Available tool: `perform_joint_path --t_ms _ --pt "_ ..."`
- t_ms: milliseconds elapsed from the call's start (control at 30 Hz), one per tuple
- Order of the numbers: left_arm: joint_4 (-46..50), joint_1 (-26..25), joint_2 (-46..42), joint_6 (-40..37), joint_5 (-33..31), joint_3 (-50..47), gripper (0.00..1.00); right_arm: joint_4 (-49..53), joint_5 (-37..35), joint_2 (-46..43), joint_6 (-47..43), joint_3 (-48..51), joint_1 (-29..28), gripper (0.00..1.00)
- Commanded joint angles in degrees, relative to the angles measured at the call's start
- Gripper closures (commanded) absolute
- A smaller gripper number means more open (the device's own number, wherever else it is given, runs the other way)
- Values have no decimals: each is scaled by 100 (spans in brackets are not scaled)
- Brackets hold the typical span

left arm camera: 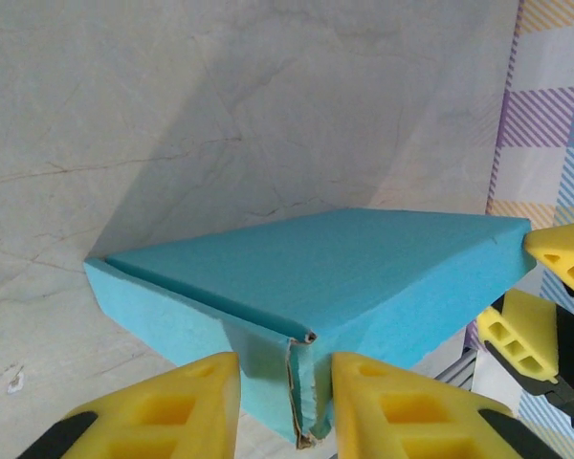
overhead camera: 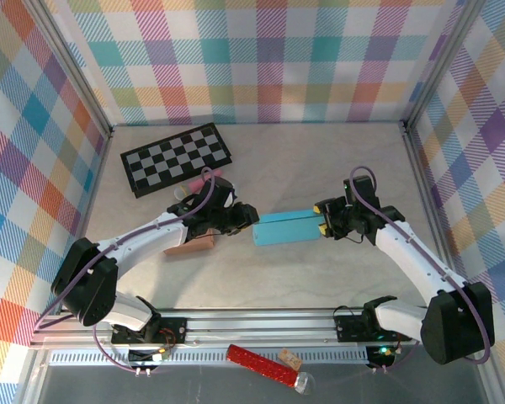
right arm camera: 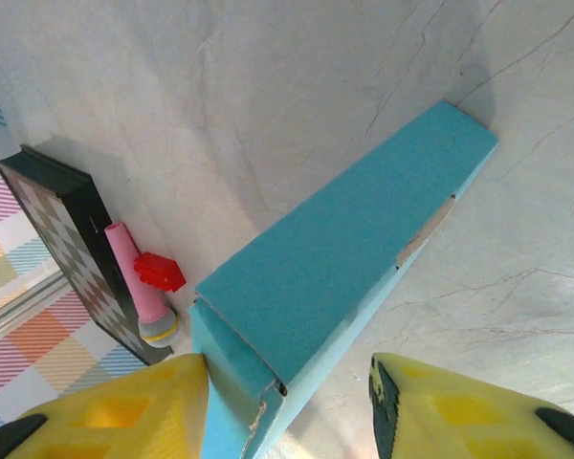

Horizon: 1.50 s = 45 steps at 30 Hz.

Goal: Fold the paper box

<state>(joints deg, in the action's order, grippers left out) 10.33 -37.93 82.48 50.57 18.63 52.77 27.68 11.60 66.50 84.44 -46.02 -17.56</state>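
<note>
Left gripper point(left arm camera: 285, 387) pinches teal flat cardboard box point(left arm camera: 344, 277) corner; right gripper point(right arm camera: 292, 382) gapes astride end; centre it, you squeeze squarely

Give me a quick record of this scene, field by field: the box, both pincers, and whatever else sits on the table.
box: blue paper box, up off the table between the two pincers
left pincer: fingers either side of a corner at the box's left end; contact unclear
right pincer: open, straddling the box's right end
back left: checkerboard, with a pink stick and a small red piece beside it
under left arm: brown cardboard block
</note>
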Motion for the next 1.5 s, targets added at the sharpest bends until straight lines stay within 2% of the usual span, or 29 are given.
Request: perform_joint_path --t_ms 0,233,467,733,933,1067,1300,1467 --pt "621 23 182 -117 -134 -279 72 640 -85 57 -465 -446 18 48" --pt "701 23 137 -143 -176 -254 72 1218 -245 -265 -863 -919 88 47" --pt "751 23 207 -179 -158 -153 72 1207 -155 -298 -671 -505 121 53" --pt "752 23 216 -183 -150 -160 72 1088 -175 16 -840 -282 201 57" --pt "747 23 258 -204 -141 -119 72 1695 -303 232 -910 -245 206 60" --pt "751 23 266 -222 -134 -112 73 1556 -243 107 -797 -93 209 61" --pt "795 21 321 -249 -123 -33 73 1711 -298 12 -1230 -1103 201 61" --pt "804 -4 314 -263 -145 -21 73 1541 -244 119 -1045 -1119 201 56"
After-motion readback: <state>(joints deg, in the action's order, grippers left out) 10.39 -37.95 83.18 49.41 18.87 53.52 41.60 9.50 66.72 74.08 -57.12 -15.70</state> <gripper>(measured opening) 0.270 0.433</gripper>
